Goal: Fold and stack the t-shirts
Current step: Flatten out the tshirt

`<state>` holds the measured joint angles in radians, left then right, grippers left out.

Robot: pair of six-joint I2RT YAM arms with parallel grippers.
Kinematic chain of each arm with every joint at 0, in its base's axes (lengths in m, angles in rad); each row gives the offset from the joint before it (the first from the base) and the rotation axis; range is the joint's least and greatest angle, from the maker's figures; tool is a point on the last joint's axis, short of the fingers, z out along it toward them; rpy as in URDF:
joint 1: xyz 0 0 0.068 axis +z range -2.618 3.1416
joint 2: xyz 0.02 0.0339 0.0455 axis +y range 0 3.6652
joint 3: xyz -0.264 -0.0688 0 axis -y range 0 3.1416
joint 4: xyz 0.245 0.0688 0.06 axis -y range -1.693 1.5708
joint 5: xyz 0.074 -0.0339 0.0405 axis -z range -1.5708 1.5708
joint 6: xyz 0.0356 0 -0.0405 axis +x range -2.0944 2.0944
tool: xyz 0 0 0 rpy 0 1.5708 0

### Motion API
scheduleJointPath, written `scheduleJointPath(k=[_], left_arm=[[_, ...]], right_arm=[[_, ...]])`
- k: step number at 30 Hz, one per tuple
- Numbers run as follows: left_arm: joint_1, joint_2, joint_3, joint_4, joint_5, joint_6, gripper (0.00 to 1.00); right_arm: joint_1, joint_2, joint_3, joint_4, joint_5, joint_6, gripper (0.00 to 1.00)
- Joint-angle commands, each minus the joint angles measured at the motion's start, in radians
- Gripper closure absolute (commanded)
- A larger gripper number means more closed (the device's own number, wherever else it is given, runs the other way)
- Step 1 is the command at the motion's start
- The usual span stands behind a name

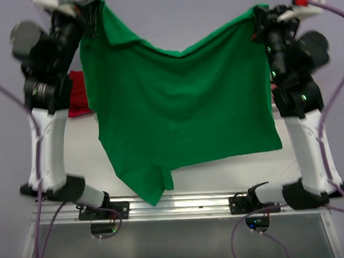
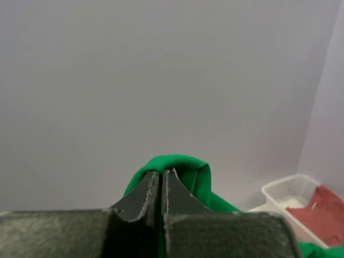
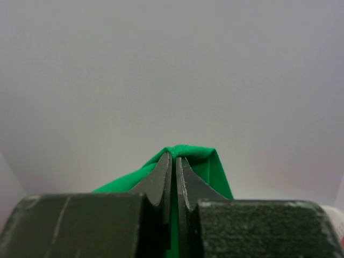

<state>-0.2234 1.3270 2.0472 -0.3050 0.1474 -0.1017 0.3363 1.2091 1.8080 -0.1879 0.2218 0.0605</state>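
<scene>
While the green t-shirt point(image 1: 182, 111) hangs in the air over the middle of the desk point(image 1: 242, 169), both of its upper corners are pinched. The left hand point(image 2: 161, 177) is clenched on one fold of green cloth and the right hand point(image 3: 174, 161) on another. Between them the top edge sags, and one lower corner droops toward the near edge of the desk. A red t-shirt point(image 1: 78, 101) lies by the left edge, behind the left arm. A white basket point(image 2: 282, 191) holds a salmon-red t-shirt point(image 2: 322, 212).

The step in hand looks like spreading the green t-shirt flat before folding. To do it well, I would draw the hands apart evenly until the sag goes and hold both at one height. Then I would lower the cloth hem first so it lays down without creases, releasing only once it rests flat.
</scene>
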Motion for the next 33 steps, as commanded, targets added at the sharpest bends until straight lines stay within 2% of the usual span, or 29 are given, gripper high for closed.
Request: scheduleJointPath(k=[1, 2, 3, 4, 5, 7, 8, 9, 10, 12, 13, 14, 15, 16, 17, 19, 21, 22, 23, 25, 26, 28, 30, 32, 33], left_arm=[[0.031, 0.448, 0.393, -0.159, -0.023, 0.034, 1.0], [0.042, 0.525, 0.468, -0.164, -0.013, 0.025, 1.0], [0.058, 0.585, 0.508, -0.155, -0.014, 0.011, 1.0], [0.083, 0.651, 0.508, -0.09, -0.005, -0.022, 1.0], [0.1, 0.67, 0.429, -0.042, 0.015, -0.047, 1.0], [0.137, 0.711, 0.314, 0.067, 0.038, -0.104, 1.0], [0.144, 0.728, 0.312, 0.076, 0.059, -0.113, 1.0], [0.147, 0.742, 0.317, 0.075, 0.073, -0.116, 1.0], [0.144, 0.727, 0.297, 0.092, 0.111, -0.104, 1.0], [0.137, 0.637, 0.192, 0.174, 0.113, -0.072, 1.0], [0.124, 0.488, 0.003, 0.349, 0.063, -0.026, 1.0], [0.115, 0.404, -0.101, 0.445, 0.037, -0.012, 1.0], [0.108, 0.321, -0.195, 0.528, 0.02, -0.003, 1.0], [0.101, 0.184, -0.319, 0.611, -0.001, 0.006, 1.0], [0.099, 0.128, -0.369, 0.632, -0.005, 0.011, 1.0], [0.091, -0.025, -0.526, 0.667, -0.041, 0.025, 1.0], [0.088, -0.124, -0.646, 0.681, -0.058, 0.025, 1.0], [0.088, -0.211, -0.774, 0.705, -0.09, 0.016, 1.0], [0.088, -0.25, -0.833, 0.718, -0.112, 0.013, 1.0], [0.088, -0.317, -0.985, 0.728, -0.143, -0.009, 1.0], [0.088, -0.324, -1.022, 0.715, -0.178, -0.022, 1.0], [0.087, -0.315, -1.116, 0.661, -0.158, -0.078, 1.0], [0.084, -0.258, -1.172, 0.592, -0.179, -0.128, 1.0], [0.064, -0.201, -1.165, 0.535, -0.242, -0.167, 1.0], [0.049, -0.128, -1.104, 0.412, -0.25, -0.208, 1.0]], right_arm=[[-0.006, 0.366, 0.234, -0.166, 0.169, 0.019, 1.0], [-0.011, 0.444, 0.392, -0.194, 0.177, 0.019, 1.0], [-0.014, 0.519, 0.477, -0.224, 0.18, 0.021, 1.0], [-0.029, 0.688, 0.566, -0.289, 0.182, 0.045, 1.0], [-0.037, 0.76, 0.726, -0.313, 0.177, 0.058, 1.0], [-0.058, 0.901, 0.85, -0.34, 0.162, 0.097, 1.0], [-0.063, 0.976, 0.878, -0.326, 0.146, 0.107, 1.0], [-0.062, 0.984, 0.851, -0.302, 0.139, 0.107, 1.0], [-0.06, 0.971, 0.805, -0.235, 0.136, 0.105, 1.0], [-0.043, 0.78, 0.473, -0.079, 0.17, 0.081, 1.0], [0.004, 0.654, 0.274, 0.328, 0.218, -0.032, 1.0], [0.035, 0.472, -0.091, 0.56, 0.238, -0.122, 1.0], [0.084, 0.404, -0.175, 0.699, 0.263, -0.195, 1.0], [0.096, 0.358, -0.197, 0.674, 0.257, -0.239, 1.0], [0.099, 0.315, -0.252, 0.654, 0.24, -0.237, 1.0], [0.112, 0.183, -0.359, 0.73, 0.228, -0.264, 1.0], [0.116, 0.103, -0.47, 0.723, 0.229, -0.284, 1.0], [0.116, 0.086, -0.507, 0.749, 0.24, -0.307, 1.0], [0.116, 0.072, -0.582, 0.76, 0.247, -0.314, 1.0], [0.116, 0.052, -0.628, 0.698, 0.255, -0.276, 1.0], [0.116, 0.05, -0.666, 0.661, 0.252, -0.254, 1.0], [0.118, 0.063, -0.711, 0.541, 0.24, -0.177, 1.0], [0.118, 0.085, -0.733, 0.434, 0.225, -0.104, 1.0], [0.124, 0.139, -0.734, 0.352, 0.214, -0.068, 1.0], [0.124, 0.156, -0.728, 0.258, 0.214, -0.018, 1.0]])
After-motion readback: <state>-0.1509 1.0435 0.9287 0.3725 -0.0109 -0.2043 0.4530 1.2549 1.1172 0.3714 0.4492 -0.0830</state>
